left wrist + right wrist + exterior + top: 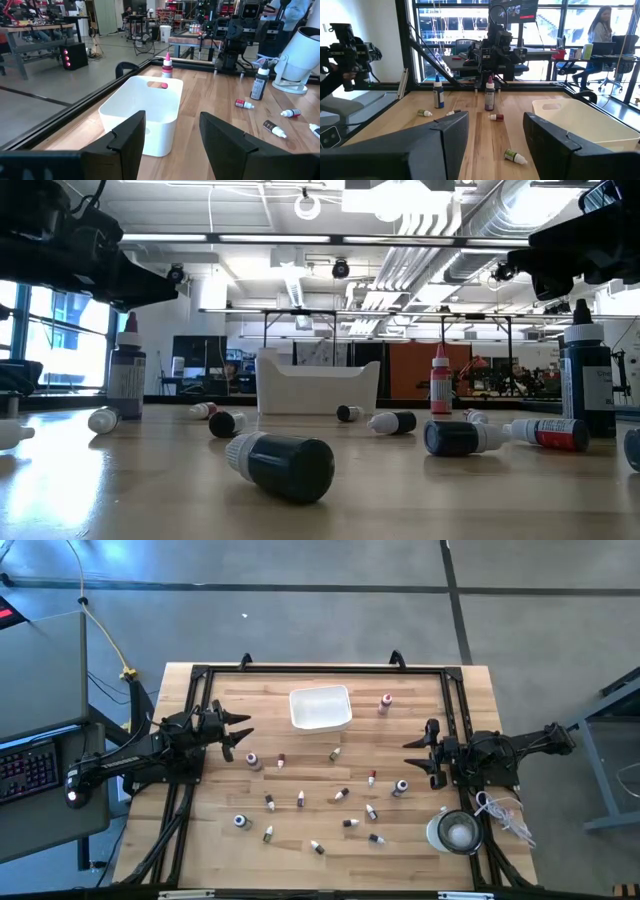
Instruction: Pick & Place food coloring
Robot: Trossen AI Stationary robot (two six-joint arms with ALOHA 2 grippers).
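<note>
With both the left gripper [243, 730] and right gripper [412, 752] held partly open and empty, the lying bottles [345, 796] at the tray's [320, 721] 6 o'clock were judged liable to be rolled away by a glancing finger.

The pale wooden-plank table [300, 840] stands on a grey concrete floor [300, 600] crossed by dark seam lines. Overhead, silver ventilation ducts [470, 220] run beneath a white ceiling with strip lights. Tall dark-framed windows [455, 30] admit daylight, and a person [597, 35] sits at a desk.
</note>
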